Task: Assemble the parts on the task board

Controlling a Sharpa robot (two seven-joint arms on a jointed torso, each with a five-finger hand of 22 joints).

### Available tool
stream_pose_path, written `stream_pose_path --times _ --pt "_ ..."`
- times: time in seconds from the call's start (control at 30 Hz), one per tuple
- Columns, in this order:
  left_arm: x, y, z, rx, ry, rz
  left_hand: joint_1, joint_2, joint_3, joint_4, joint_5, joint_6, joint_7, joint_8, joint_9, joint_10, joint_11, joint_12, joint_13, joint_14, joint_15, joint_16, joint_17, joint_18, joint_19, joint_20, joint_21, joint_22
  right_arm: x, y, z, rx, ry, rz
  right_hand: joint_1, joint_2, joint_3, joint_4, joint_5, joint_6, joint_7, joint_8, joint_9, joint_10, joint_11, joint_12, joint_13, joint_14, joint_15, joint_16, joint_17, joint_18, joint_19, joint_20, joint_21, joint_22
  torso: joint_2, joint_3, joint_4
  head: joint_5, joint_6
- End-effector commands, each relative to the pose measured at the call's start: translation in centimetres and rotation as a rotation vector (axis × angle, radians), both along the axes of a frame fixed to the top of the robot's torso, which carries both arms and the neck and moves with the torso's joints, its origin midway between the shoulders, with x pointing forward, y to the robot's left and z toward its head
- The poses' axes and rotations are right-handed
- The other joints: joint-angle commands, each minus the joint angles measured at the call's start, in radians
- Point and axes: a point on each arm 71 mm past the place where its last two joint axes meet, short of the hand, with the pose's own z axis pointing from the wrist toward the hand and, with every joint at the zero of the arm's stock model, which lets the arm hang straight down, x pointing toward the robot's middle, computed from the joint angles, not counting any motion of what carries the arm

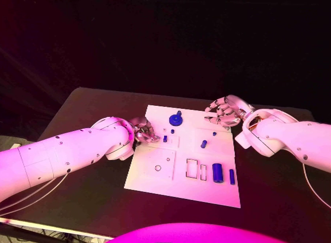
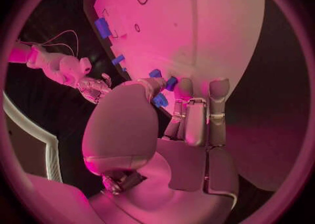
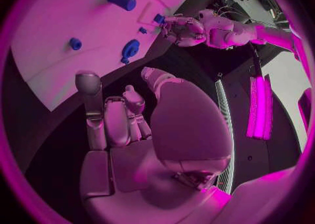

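- My left hand (image 2: pixel 172 109) sits nearest my view, at the left edge of the white rectangular task board (image 1: pixel 216 190), fingers curled near a small blue part (image 2: pixel 160 99); it is not yet held between thumb and fingers.
- That part is well in from the board's left edge, beside a short blue peg (image 1: pixel 165 138) standing in the board.
- My right hand (image 1: pixel 225 112) hovers off the board's far right corner, fingers loosely curled, holding nothing.
- The large blue cylinder (image 1: pixel 217 173) lies flat near the board's right edge, long axis running near to far, closer to my right arm.
- The round blue knob (image 1: pixel 175 119) stands between both hands.
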Motion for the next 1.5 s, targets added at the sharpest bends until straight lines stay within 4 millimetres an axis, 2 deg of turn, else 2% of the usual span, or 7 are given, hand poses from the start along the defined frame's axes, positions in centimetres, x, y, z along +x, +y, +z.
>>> stream_pose_path --times 0.03,0.33,0.4,0.67,1.13,1.5 --pt "-0.2 -0.6 0.0 -0.064 0.016 -0.005 0.020 0.023 0.181 -0.164 -0.001 0.003 0.007 0.011 -0.006 0.011 0.001 0.003 -0.003 0.002 0.001 0.009 0.008 0.010 0.012 0.002 0.012 0.012 -0.1 0.1 0.0 -0.004 0.000 0.014 0.004 0.004 0.005 -0.001 0.004 -0.005 0.000 0.004 -0.001 0.005 -0.002 0.001 0.000 0.011 -0.008 -0.004 0.001 0.011 0.004 0.000 -0.003 -0.001 0.001 -0.0007 -0.0005 0.001 0.001" --pt "-0.3 -0.4 -0.1 -0.128 0.068 0.040 -0.019 0.008 0.253 -0.216 0.001 0.020 0.006 0.027 -0.028 0.026 -0.003 0.012 -0.006 0.008 -0.003 0.016 0.017 0.008 0.018 -0.001 0.040 0.039 0.0 0.1 -0.1 -0.007 0.005 0.015 0.005 0.004 0.006 -0.002 0.009 -0.005 0.000 0.004 -0.002 0.004 -0.002 0.001 0.000 0.011 -0.008 -0.004 0.001 0.011 0.004 0.000 -0.004 -0.001 0.000 -0.0005 -0.0004 0.002 0.005" --pt "-0.3 -0.4 -0.2 -0.141 0.083 0.046 -0.037 0.002 0.277 -0.237 0.001 0.025 0.005 0.033 -0.036 0.027 -0.003 0.016 -0.005 0.010 -0.004 0.019 0.022 0.007 0.019 -0.002 0.051 0.049 0.0 0.1 -0.1 -0.008 0.006 0.014 0.005 0.003 0.006 -0.003 0.011 -0.005 0.000 0.004 -0.002 0.003 -0.002 0.000 -0.001 0.011 -0.008 -0.005 0.000 0.012 0.003 0.000 -0.007 -0.002 0.000 -0.0007 -0.0005 0.001 0.006" --pt "-0.7 -0.6 -0.1 -0.163 0.112 0.041 -0.056 -0.003 0.305 -0.266 0.002 0.035 0.003 0.037 -0.051 0.030 -0.006 0.020 -0.005 0.014 -0.006 0.024 0.031 0.006 0.020 -0.004 0.066 0.064 0.0 0.1 -0.2 -0.009 0.009 0.014 0.006 0.003 0.006 -0.003 0.011 -0.005 0.000 0.004 -0.002 0.003 -0.002 0.000 -0.001 0.011 -0.008 -0.005 0.000 0.012 0.003 0.000 -0.007 -0.002 0.000 -0.0003 -0.0005 0.004 0.009" --pt "-0.3 0.5 1.1 -0.163 0.120 0.033 -0.064 -0.004 0.316 -0.280 0.002 0.041 0.002 0.036 -0.061 0.030 -0.006 0.021 -0.006 0.015 -0.007 0.027 0.034 0.005 0.022 -0.005 0.075 0.073 0.0 0.1 -0.3 -0.010 0.011 0.014 0.006 0.003 0.006 -0.003 0.011 -0.005 0.000 0.004 -0.002 0.003 -0.002 0.000 -0.001 0.011 -0.008 -0.005 0.000 0.012 0.003 0.000 -0.007 -0.002 0.000 0.0000 0.0004 0.003 0.010" --pt "1.4 0.7 3.1 -0.087 0.175 -0.037 -0.085 -0.007 0.305 -0.282 -0.006 0.047 0.004 0.034 -0.073 0.038 -0.005 0.024 -0.006 0.019 -0.005 0.032 0.044 0.003 0.021 -0.003 0.081 0.081 0.0 0.2 -0.3 -0.010 0.012 0.016 0.006 0.003 0.006 -0.003 0.011 -0.005 0.000 0.004 -0.002 0.003 -0.002 0.000 -0.001 0.011 -0.008 -0.005 0.000 0.012 0.003 0.000 -0.007 -0.002 0.001 -0.0009 0.0003 0.004 0.006"
